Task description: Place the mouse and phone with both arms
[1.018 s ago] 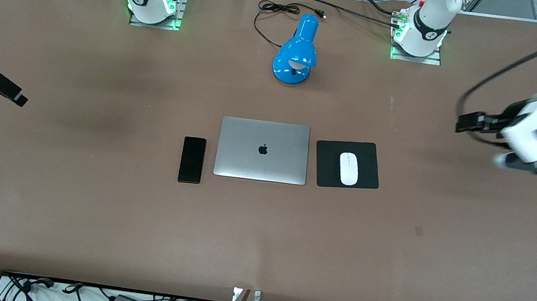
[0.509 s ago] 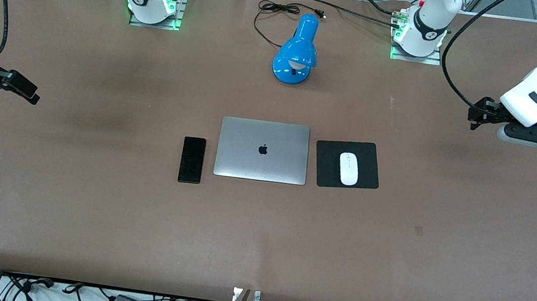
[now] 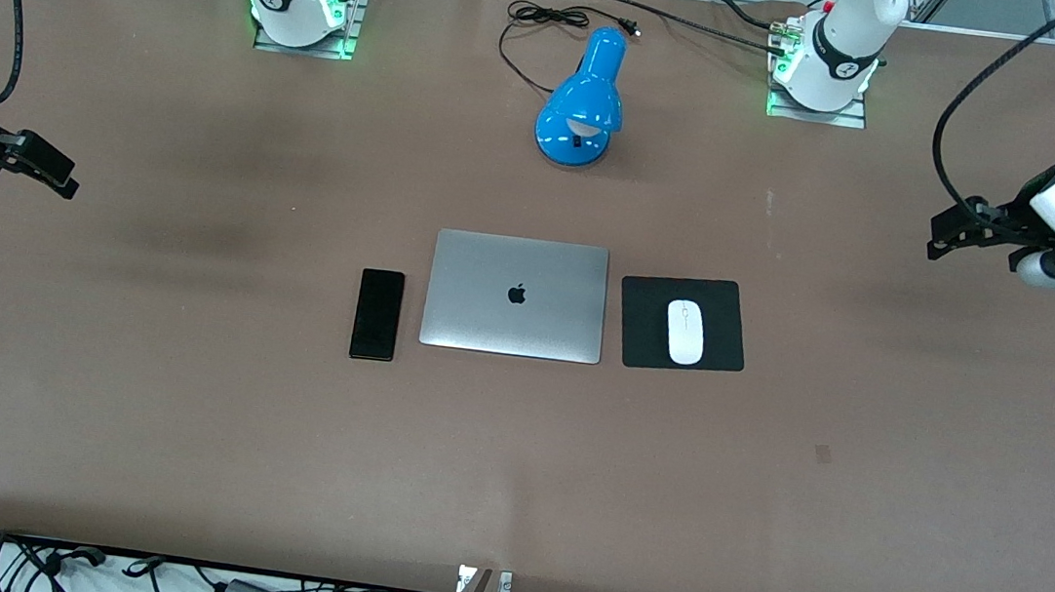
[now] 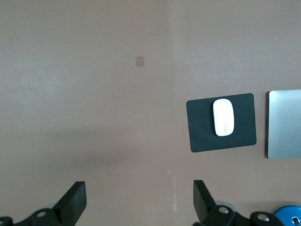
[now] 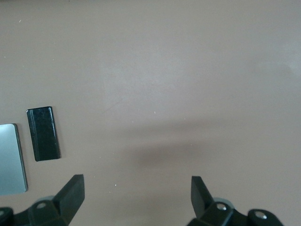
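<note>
The white mouse (image 3: 685, 331) lies on a black mouse pad (image 3: 728, 305) beside the closed silver laptop (image 3: 516, 296), toward the left arm's end. It also shows in the left wrist view (image 4: 223, 117). The black phone (image 3: 377, 314) lies flat on the table beside the laptop, toward the right arm's end, and shows in the right wrist view (image 5: 43, 133). My left gripper (image 3: 954, 233) is open and empty, up over bare table at the left arm's end. My right gripper (image 3: 50, 172) is open and empty, up over bare table at the right arm's end.
A blue desk lamp (image 3: 584, 101) with a black cord (image 3: 537, 20) stands farther from the front camera than the laptop, between the two arm bases. A small dark patch (image 3: 823, 453) marks the brown table nearer the front camera than the mouse pad.
Both arms have stayed up near the table ends. The left gripper shifted and turned; the right gripper shifted slightly. Phone, laptop and mouse have not moved.
</note>
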Controlling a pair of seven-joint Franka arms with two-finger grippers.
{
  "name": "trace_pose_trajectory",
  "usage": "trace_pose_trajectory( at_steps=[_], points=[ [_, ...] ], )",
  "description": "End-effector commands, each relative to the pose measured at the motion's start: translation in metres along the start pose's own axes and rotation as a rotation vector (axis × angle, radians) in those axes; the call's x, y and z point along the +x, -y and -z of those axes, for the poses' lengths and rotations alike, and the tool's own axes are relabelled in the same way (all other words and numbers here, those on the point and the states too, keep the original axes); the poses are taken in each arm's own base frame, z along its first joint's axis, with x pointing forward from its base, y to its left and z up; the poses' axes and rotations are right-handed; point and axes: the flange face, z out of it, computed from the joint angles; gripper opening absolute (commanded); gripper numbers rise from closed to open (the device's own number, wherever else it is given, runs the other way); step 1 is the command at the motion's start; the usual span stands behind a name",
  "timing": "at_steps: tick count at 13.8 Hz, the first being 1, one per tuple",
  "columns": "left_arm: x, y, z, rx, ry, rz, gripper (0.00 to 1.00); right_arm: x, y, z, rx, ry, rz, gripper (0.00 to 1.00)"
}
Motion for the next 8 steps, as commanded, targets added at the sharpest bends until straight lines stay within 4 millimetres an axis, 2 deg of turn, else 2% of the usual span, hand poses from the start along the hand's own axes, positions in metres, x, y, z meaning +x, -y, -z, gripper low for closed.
trace_pose_trajectory(
  at_steps=[1, 8],
  points=[
    [-0.0123, -0.0014, 0.0102, 0.022, 0.013, -0.02, 1.0, -0.008, -0.0034, 0.0073, -0.002, 0.014, 0.005, 1.0],
    [-0.0076, -0.0002, 0.0131, 0.026, 0.016, -0.019, 1.0, -0.0094, -0.0061, 0.0079, -0.003, 0.028, 0.0, 1.0]
  ],
)
